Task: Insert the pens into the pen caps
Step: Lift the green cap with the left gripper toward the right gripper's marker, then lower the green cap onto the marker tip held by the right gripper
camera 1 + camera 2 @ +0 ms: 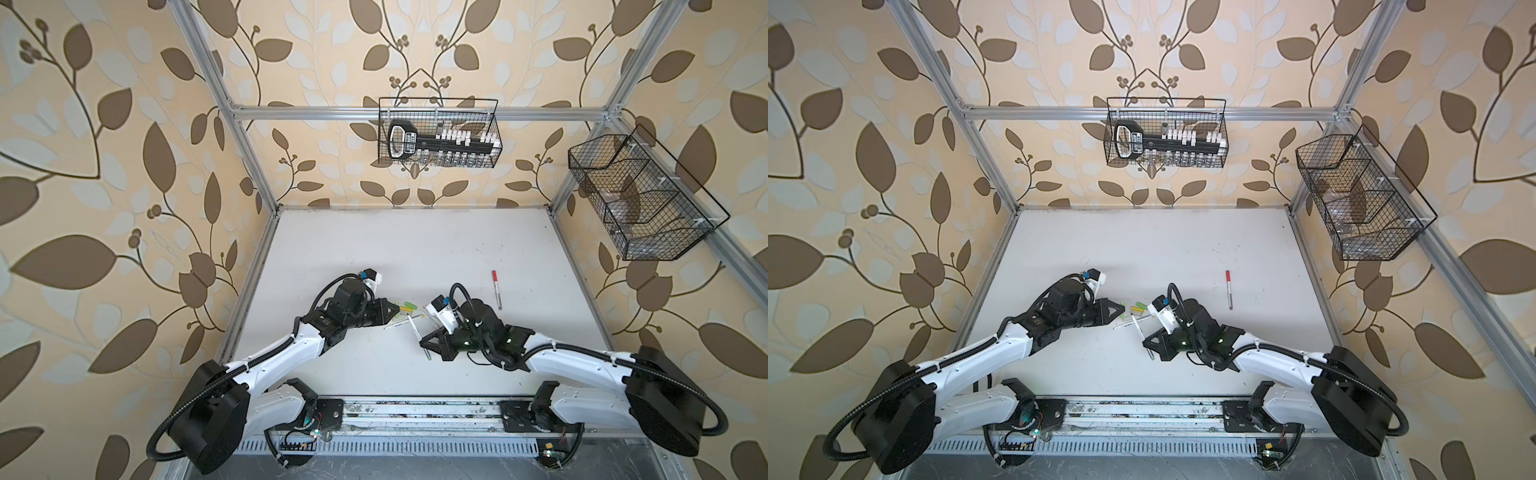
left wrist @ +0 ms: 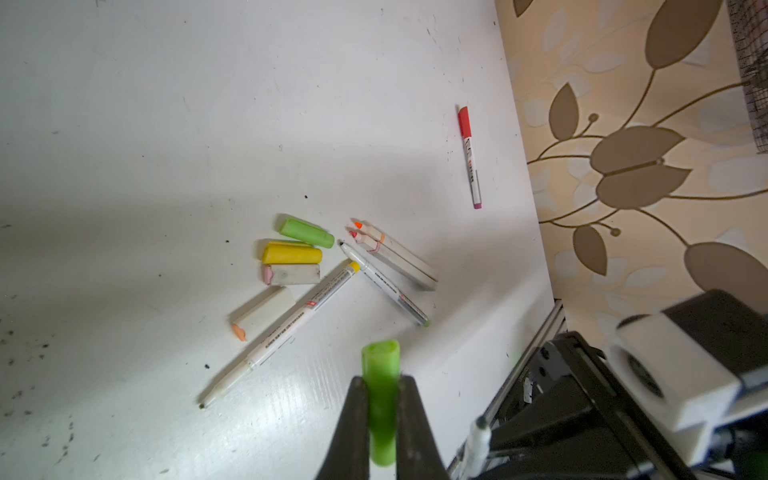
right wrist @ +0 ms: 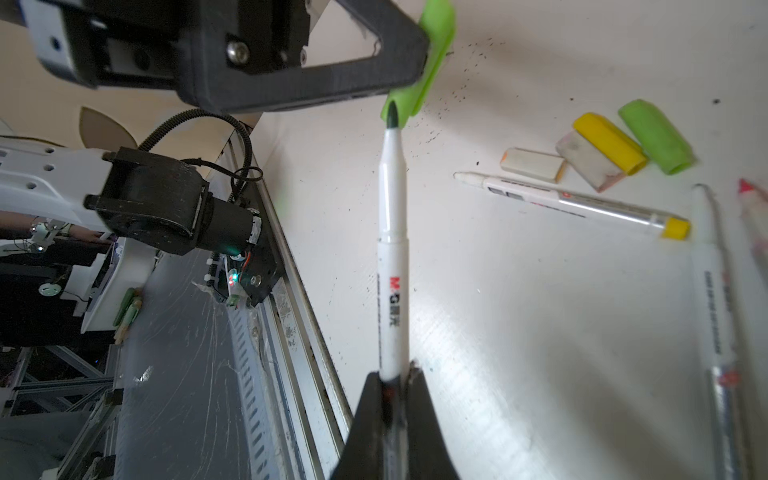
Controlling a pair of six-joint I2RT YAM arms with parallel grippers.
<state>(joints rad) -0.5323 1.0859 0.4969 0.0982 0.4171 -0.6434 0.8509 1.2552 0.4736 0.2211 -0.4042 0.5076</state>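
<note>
My left fingers (image 2: 349, 419) are clamped on a green cap (image 2: 380, 370), and my right fingers (image 3: 424, 415) grip a white pen (image 3: 392, 249) with its tip still short of that cap. The white table (image 2: 166, 124) below is dark-speckled and lies open toward the far edge. Four loose caps (image 2: 292, 253) and four pens (image 2: 291, 324) cluster nearby; a red-capped pen (image 2: 470, 158) lies apart.

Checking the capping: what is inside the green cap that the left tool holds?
No pen yet: the dark tip of the pen, held in the right tool, is still short of the green cap. The inside is hidden by its wall.
</note>
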